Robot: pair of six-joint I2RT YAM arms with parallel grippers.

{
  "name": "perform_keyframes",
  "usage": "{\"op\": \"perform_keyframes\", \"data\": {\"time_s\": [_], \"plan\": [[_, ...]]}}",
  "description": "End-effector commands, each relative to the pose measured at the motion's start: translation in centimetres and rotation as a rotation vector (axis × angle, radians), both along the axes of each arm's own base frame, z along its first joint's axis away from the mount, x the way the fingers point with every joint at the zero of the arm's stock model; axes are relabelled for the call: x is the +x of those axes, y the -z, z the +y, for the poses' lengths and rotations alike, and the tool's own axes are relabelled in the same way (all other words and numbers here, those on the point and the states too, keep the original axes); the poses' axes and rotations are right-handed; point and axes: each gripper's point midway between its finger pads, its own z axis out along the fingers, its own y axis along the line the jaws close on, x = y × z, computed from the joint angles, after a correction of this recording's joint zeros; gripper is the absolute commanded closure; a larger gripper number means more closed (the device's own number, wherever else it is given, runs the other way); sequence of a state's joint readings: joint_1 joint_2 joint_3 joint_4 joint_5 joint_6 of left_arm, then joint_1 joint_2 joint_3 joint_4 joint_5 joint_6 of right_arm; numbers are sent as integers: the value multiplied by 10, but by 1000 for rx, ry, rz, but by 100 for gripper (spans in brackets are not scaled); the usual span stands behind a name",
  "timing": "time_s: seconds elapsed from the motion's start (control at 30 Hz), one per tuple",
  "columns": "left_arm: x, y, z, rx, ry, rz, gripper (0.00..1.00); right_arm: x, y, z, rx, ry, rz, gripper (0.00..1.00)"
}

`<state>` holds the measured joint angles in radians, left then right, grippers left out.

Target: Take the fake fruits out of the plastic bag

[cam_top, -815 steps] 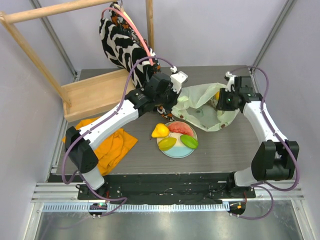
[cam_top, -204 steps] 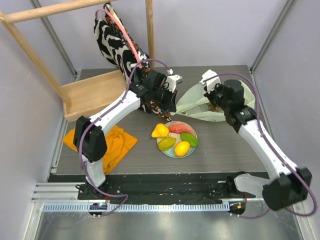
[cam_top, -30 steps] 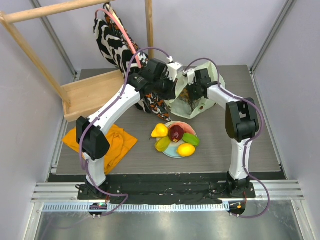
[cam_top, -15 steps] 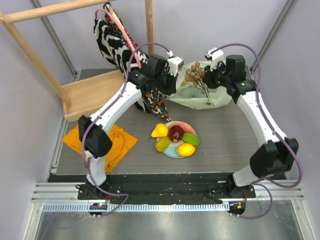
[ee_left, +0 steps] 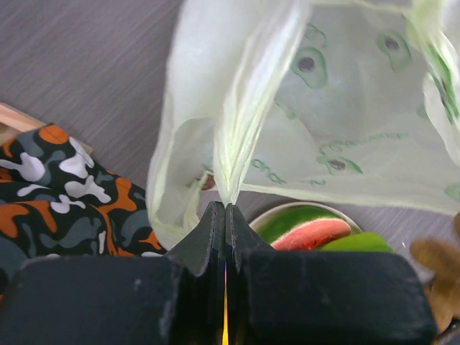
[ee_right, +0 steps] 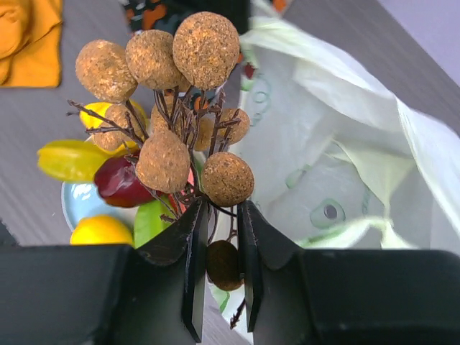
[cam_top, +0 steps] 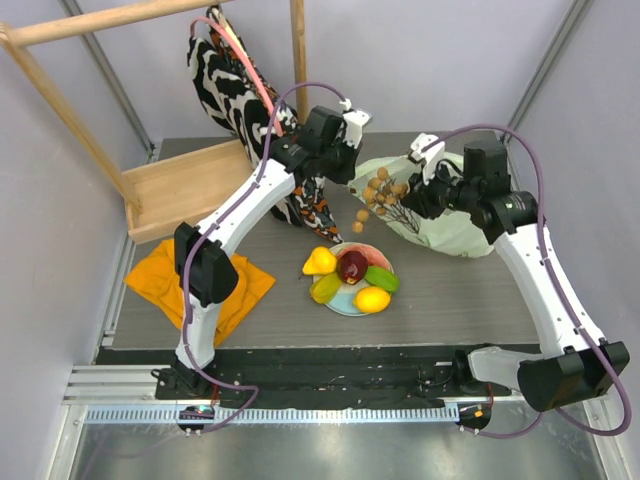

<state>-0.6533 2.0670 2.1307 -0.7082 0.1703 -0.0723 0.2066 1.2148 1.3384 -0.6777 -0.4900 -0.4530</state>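
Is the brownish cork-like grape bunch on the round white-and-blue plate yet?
No, the right gripper holds the grape bunch by its dark stems in the air, short of the plate.

Dark grey wood-grain table (cam_top: 470,290). Plain pale walls (cam_top: 420,60) on three sides, thin metal posts (cam_top: 545,65) in the back corners. Light wooden rack (cam_top: 298,50) back left, with a wooden tray (cam_top: 185,190) at its foot. Slotted metal rail (cam_top: 330,412) along the near edge, brushed steel sheet (cam_top: 330,455) below. Soft, even light.

Pale-green plastic bag (cam_top: 447,226), brown grape bunch (cam_top: 378,192), zebra-striped cloth bag (cam_top: 215,70), orange cloth (cam_top: 160,282)
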Motion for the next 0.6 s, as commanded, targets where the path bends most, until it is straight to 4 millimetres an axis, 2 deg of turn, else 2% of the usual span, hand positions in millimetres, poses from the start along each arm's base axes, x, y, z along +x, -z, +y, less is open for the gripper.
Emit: {"op": "perform_keyframes", "data": {"time_s": [0.0, 0.03, 0.07, 0.17, 0.23, 0.27, 0.3, 0.37, 0.43, 0.47, 0.5, 0.53, 0.57], "plan": [[16, -39, -1, -38, -31, -117, 100, -27, -15, 15, 27, -88, -51, 89], [14, -39, -1, -37, -26, -112, 100, -14, -25, 2, 16, 19, -126, 92], [11, -37, -2, -37, -20, -104, 100, -6, -55, -5, 60, 78, -303, 96], [2, -43, -2, -58, -9, -93, 100, 21, -87, -27, 46, 234, -513, 99], [-3, -49, -2, -70, -7, -96, 100, 38, -97, -39, 26, 317, -550, 99], [-4, -50, -1, -70, -6, -98, 100, 48, -114, -51, 28, 395, -598, 99], [-5, -50, -2, -70, -6, -96, 100, 59, -111, -52, 26, 409, -591, 99], [-5, -54, -2, -78, -10, -98, 100, 62, -126, -47, 71, 386, -627, 99], [-2, -54, -3, -85, -22, -96, 100, 60, -131, -37, 103, 335, -624, 99], [1, -59, -5, -95, -28, -107, 100, 54, -141, -27, 125, 273, -629, 99], [4, -62, -6, -103, -38, -115, 100, 51, -141, -23, 133, 253, -612, 99], [10, -62, -4, -101, -74, -125, 100, 47, -136, -21, 141, 241, -569, 99], [18, -59, -2, -91, -107, -135, 100, 43, -143, -19, 147, 227, -564, 98]]}}
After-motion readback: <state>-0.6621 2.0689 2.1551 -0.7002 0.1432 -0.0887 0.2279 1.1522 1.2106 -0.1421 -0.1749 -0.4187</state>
